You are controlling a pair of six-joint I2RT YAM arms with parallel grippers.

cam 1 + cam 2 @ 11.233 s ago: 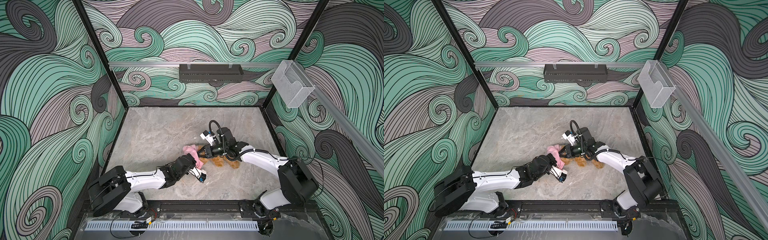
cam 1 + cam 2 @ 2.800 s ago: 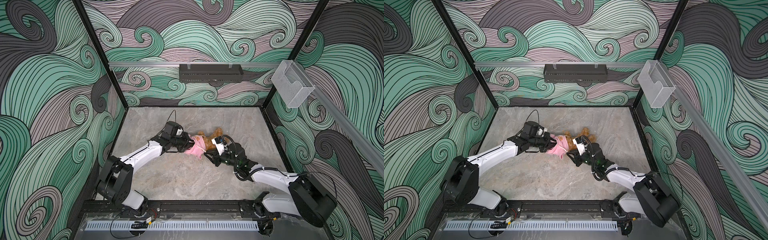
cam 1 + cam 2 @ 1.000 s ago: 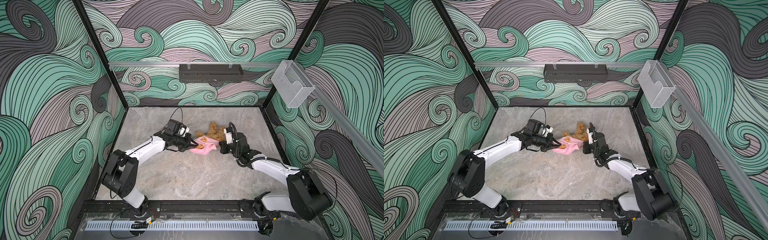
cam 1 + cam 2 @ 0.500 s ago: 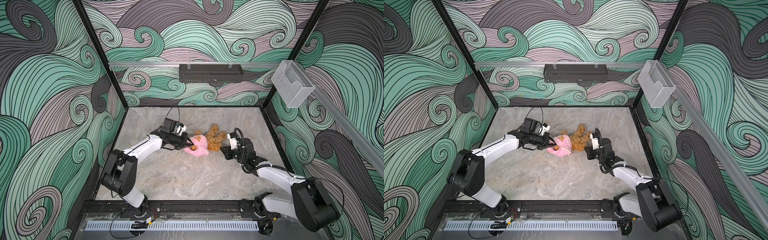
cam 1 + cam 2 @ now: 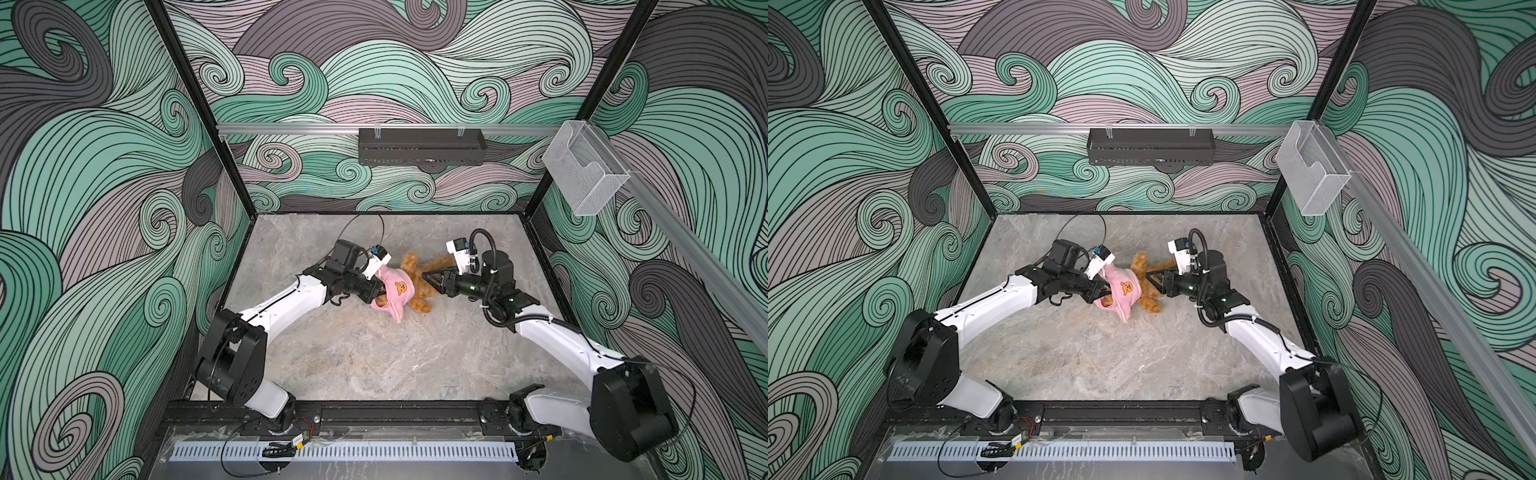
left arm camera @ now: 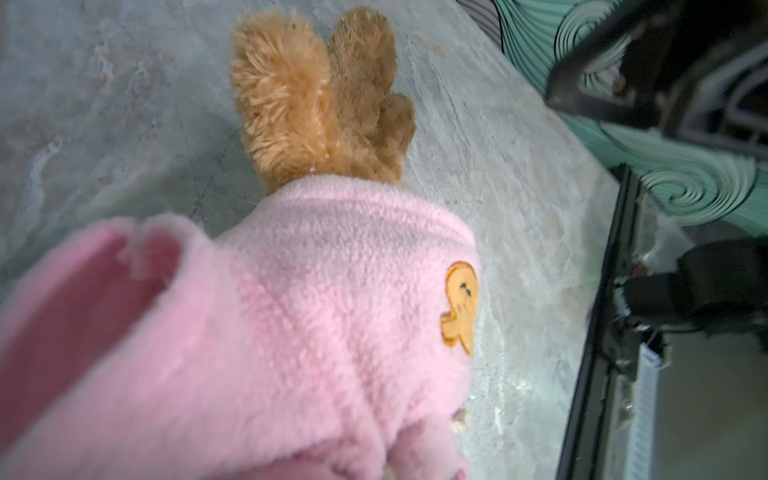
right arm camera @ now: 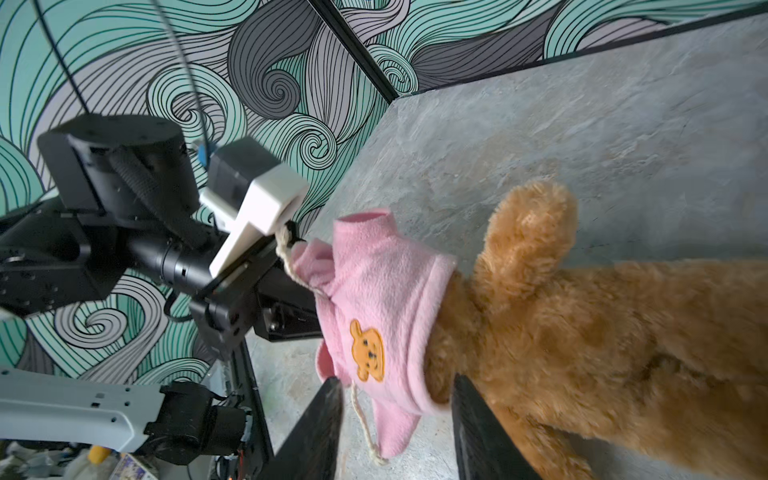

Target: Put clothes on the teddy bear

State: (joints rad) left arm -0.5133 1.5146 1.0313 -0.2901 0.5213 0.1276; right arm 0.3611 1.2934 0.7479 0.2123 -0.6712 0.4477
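In both top views the left gripper (image 5: 376,296) meets the pink garment (image 5: 397,286) that covers the upper end of the teddy bear (image 5: 420,305), which lies mid-table (image 5: 353,353). The right wrist view shows the left gripper pinching the fleece, and the right gripper (image 7: 397,378) spread astride the hem. The left wrist view hides its own jaws.

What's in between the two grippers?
The bear, partly inside the pink top, lies between the left gripper and the right gripper. Both top views show it.
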